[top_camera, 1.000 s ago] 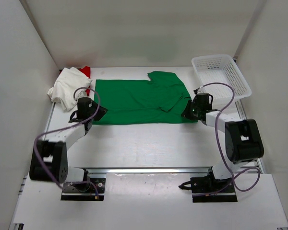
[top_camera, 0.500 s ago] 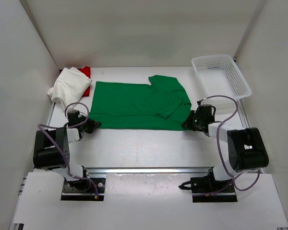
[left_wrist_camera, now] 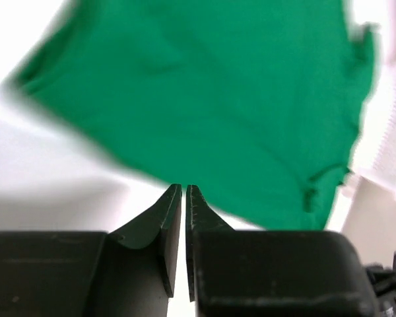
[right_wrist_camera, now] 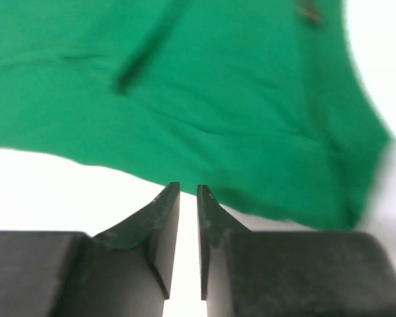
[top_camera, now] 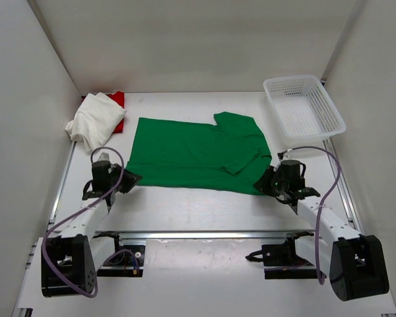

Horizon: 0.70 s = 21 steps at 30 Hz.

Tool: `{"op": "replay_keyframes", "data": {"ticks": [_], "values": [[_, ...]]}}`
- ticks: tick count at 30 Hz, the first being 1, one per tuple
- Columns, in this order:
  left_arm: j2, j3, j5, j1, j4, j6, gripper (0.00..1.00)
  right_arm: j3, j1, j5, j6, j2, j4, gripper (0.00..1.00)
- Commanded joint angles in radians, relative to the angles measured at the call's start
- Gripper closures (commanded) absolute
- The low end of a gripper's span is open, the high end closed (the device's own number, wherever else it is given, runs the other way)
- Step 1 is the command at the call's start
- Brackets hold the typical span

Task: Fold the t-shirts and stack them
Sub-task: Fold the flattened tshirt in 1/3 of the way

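Green tee [top_camera: 191, 148] sits nearer than before. R claw [right_wrist_camera: 186, 188] parted, released, tee edge at its tips. L claw [left_wrist_camera: 183, 188] at tee's near-left corner, can't tell grip.

A spread shirt [top_camera: 191, 152] lies in the middle of the desk [top_camera: 198, 205]. Far left, a bundled shirt [top_camera: 96, 120] lies on a third shirt [top_camera: 119, 100]; far right stands the basket [top_camera: 289, 79]. The left end effector [top_camera: 127, 178] sits at the spread shirt's near-left corner, the right end effector [top_camera: 261, 185] at its near-right.

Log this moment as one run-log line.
green t-shirt: spread out | left gripper: at near-left corner, grip unclear | right gripper: at near-right corner, slightly open | white t-shirt: far-left heap
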Motion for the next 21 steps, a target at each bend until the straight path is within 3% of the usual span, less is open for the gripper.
{"op": "replay_keyframes", "data": {"ticks": [1,5,11,17,21], "values": [[0.010,0.117,-0.047,-0.116,0.052,0.015,0.79,0.080,0.074,-0.016,-0.019,0.050,0.075,0.83],[0.132,0.152,-0.188,-0.295,0.130,0.018,0.78,0.116,0.134,-0.093,0.011,0.210,0.247,0.77],[0.323,0.169,-0.076,-0.298,0.239,-0.015,0.84,0.192,0.179,-0.103,0.056,0.420,0.356,0.70],[0.300,0.151,-0.139,-0.360,0.231,0.021,0.82,0.201,0.162,-0.100,0.080,0.473,0.414,0.68],[0.318,0.109,-0.104,-0.324,0.282,-0.016,0.83,0.231,0.134,-0.117,0.085,0.528,0.418,0.69]]}}
